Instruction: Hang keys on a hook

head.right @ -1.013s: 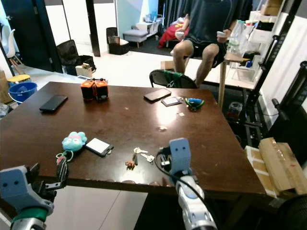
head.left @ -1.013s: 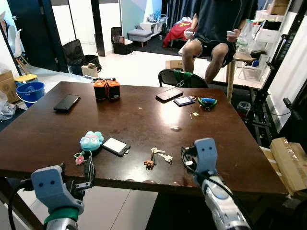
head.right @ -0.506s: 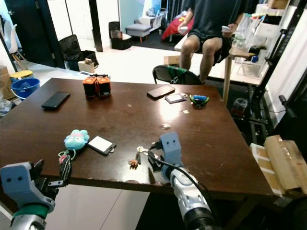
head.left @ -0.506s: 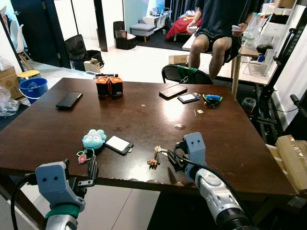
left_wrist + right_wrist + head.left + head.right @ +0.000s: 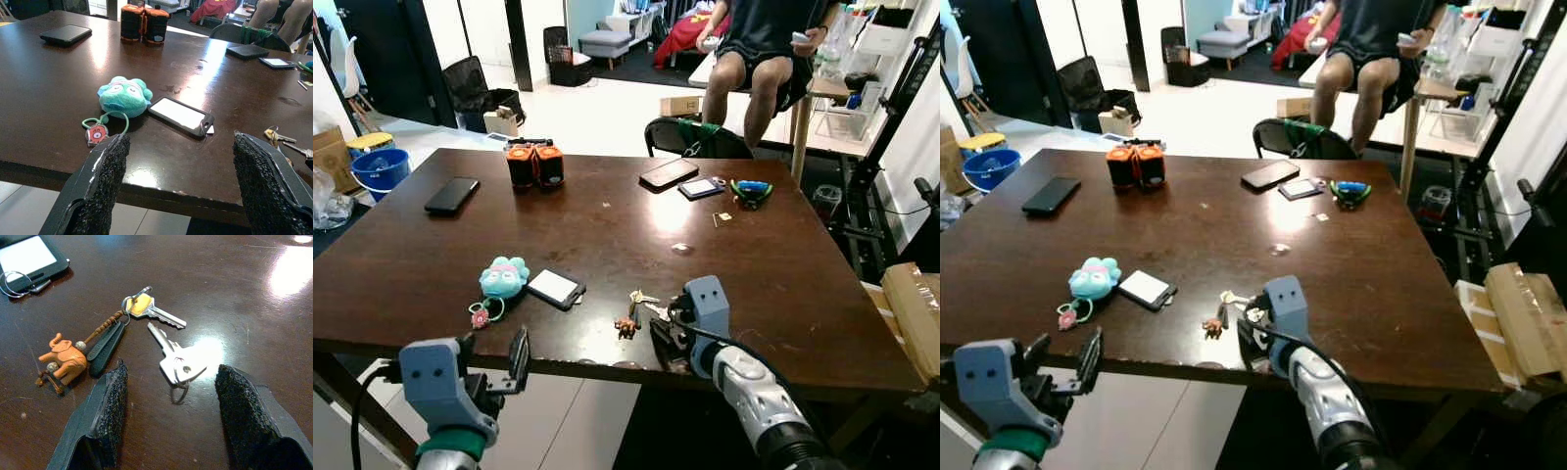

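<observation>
A bunch of keys [image 5: 161, 335] with an orange elephant charm [image 5: 63, 359] lies near the front edge of the dark table [image 5: 607, 225]; in the head view the keys [image 5: 636, 304] sit just left of my right arm. My right gripper [image 5: 168, 399] hovers low over the tabletop, open, its fingers [image 5: 110, 406] straddling the silver key without touching it. My left gripper [image 5: 178, 188] stands open near the table's front edge, facing a teal plush keychain [image 5: 124, 95] and a white-faced phone [image 5: 181, 113].
Two orange-black cylinders [image 5: 533, 164], a black phone [image 5: 450, 194] and several small devices [image 5: 705, 184] lie on the far half. A person sits on another table [image 5: 690, 147] beyond this one. A blue bucket [image 5: 377, 168] stands on the left, a box [image 5: 913, 304] on the right.
The camera has shifted. My right gripper has come down and forward to the keys, its fingers now either side of them. The left arm has stayed near the table's front edge.
</observation>
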Motion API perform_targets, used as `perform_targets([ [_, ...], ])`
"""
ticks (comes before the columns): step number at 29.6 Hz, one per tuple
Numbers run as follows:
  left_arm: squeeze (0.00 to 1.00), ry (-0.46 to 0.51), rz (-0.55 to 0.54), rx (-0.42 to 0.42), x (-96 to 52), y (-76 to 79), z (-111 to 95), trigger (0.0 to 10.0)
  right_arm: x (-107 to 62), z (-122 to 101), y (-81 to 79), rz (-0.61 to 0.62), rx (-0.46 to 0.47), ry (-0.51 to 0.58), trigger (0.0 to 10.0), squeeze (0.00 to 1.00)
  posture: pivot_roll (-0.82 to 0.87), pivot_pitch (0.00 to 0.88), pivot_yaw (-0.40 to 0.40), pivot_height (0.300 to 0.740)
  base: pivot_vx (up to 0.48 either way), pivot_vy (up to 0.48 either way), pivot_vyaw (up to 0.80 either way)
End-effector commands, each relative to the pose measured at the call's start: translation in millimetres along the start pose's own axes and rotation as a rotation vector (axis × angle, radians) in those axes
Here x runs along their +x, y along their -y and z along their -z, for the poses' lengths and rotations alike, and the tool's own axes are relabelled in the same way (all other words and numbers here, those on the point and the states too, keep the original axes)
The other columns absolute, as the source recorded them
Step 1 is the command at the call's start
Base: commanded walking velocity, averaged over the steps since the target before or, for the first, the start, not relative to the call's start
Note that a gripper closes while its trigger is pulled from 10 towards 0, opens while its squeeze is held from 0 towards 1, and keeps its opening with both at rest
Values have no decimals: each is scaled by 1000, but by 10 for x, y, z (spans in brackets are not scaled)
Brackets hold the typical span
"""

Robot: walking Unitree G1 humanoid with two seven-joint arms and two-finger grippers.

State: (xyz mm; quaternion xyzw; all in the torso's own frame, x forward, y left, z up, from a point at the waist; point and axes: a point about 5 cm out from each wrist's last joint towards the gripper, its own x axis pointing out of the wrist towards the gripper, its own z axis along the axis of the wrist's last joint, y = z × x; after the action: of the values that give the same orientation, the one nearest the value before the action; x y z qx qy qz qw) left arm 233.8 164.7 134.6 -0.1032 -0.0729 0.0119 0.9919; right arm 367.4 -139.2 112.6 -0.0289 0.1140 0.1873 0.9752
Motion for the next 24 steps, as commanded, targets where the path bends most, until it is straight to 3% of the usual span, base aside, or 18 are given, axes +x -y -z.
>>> perform_targets([
  [1, 0, -15, 5, -8, -34, -6, 12, 10000, -5, 125, -31, -24, 19, -63, 10000, 0, -123, 102, 96, 740, 0, 0, 0],
  [7, 0, -25, 14, -17, -39, 4, 22, 10000, -15, 159, -47, -61, 13, -87, 10000, 0, -124, 104, 94, 740, 0, 0, 0],
  [16, 0, -39, 144, 4, -74, 142, 23, 10000, -25, 203, -58, -80, 6, -110, 10000, 0, -118, 104, 90, 740, 0, 0, 0],
  [17, 0, -40, 231, 37, -100, 235, 14, 10000, -25, 205, -56, -83, 5, -114, 10000, 0, -118, 104, 90, 740, 0, 0, 0],
  [18, 0, -40, 231, 37, -100, 235, 14, 10000, -25, 205, -56, -83, 5, -114, 10000, 0, -118, 104, 90, 740, 0, 0, 0],
  [19, 0, -44, 319, 67, -128, 330, 15, 10000, -24, 204, -52, -83, 3, -115, 10000, 0, -118, 104, 90, 740, 0, 0, 0],
  [20, 0, -44, 319, 67, -128, 330, 15, 10000, -24, 204, -52, -83, 3, -115, 10000, 0, -118, 104, 90, 740, 0, 0, 0],
  [21, 0, -55, 393, 104, -154, 408, 29, 10000, -24, 203, -48, -82, 2, -115, 10000, 0, -121, 96, 90, 740, 0, 0, 0],
  [24, 0, -64, 437, 138, -169, 456, 47, 10000, -23, 201, -43, -81, 2, -115, 10000, 0, -121, 96, 90, 740, 0, 0, 0],
])
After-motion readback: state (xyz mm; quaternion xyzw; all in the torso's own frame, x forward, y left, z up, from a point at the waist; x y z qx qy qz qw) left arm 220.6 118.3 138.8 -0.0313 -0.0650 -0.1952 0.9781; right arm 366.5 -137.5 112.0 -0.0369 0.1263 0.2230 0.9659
